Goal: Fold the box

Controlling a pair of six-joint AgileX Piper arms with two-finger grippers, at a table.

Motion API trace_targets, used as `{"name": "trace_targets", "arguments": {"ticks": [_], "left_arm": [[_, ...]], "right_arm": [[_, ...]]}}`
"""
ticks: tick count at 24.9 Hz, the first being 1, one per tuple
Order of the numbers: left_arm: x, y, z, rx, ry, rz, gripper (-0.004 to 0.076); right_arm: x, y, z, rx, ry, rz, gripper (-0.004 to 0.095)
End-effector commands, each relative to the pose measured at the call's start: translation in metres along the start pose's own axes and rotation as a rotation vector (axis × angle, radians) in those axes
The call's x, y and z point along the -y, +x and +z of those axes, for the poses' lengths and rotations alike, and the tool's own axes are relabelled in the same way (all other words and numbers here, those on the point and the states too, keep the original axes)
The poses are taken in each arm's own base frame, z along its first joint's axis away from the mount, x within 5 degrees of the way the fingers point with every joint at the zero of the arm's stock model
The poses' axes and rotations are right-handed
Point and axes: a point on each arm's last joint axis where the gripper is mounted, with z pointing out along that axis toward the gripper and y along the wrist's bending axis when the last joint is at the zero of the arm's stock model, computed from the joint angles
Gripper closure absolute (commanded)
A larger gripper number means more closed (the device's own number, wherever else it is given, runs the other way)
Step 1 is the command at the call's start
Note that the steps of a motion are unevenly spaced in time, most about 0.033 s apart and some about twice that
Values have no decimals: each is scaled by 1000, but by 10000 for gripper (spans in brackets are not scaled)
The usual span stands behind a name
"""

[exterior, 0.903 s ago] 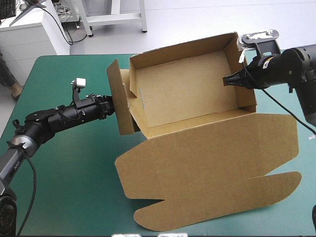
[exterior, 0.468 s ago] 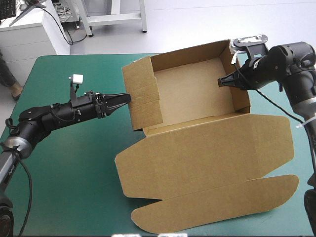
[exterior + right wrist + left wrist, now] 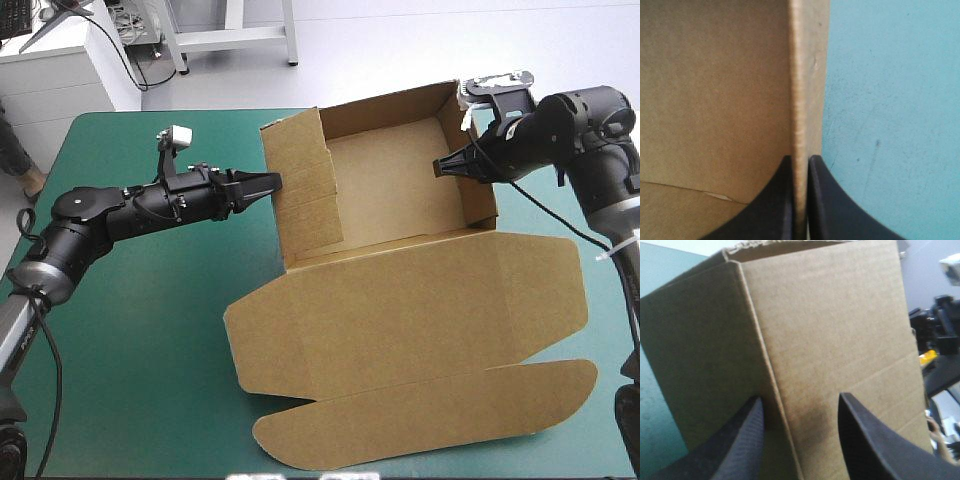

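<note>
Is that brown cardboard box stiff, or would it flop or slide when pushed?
Probably fairly stiff: on the brown cardboard box, the far wall stands straight unaided. Likely light for its size: the wall pinched by the right gripper looks like one thin sheet.

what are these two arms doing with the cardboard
Two robot arms are folding a brown box on the teal-green table. The right gripper is shut on the right wall; the left gripper, open, stands at the raised left wall's outer corner. The walls are up, the lid lies flat in front.
</note>
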Motion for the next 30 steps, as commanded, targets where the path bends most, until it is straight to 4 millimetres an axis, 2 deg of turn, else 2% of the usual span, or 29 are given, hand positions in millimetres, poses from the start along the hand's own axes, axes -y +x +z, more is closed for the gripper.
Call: {"name": "trace_targets", "arguments": {"ticks": [1, 6, 12, 19, 30], "left_arm": [[30, -13, -1, 23, -53, 16, 393], [32, -12, 3, -45, -218, 41, 393], [22, -8, 0, -115, -391, 27, 393], [16, -5, -3, -162, -465, 82, 393], [18, -11, 0, -71, -427, -26, 393]], "right_arm": [[-21, -10, -20, 135, -73, -3, 920], [-37, -12, -10, 128, -90, -23, 920], [-52, -13, -5, 139, -115, -47, 920], [-62, -16, -6, 183, -142, -48, 920], [-67, -17, -7, 193, -183, -31, 921]]}}
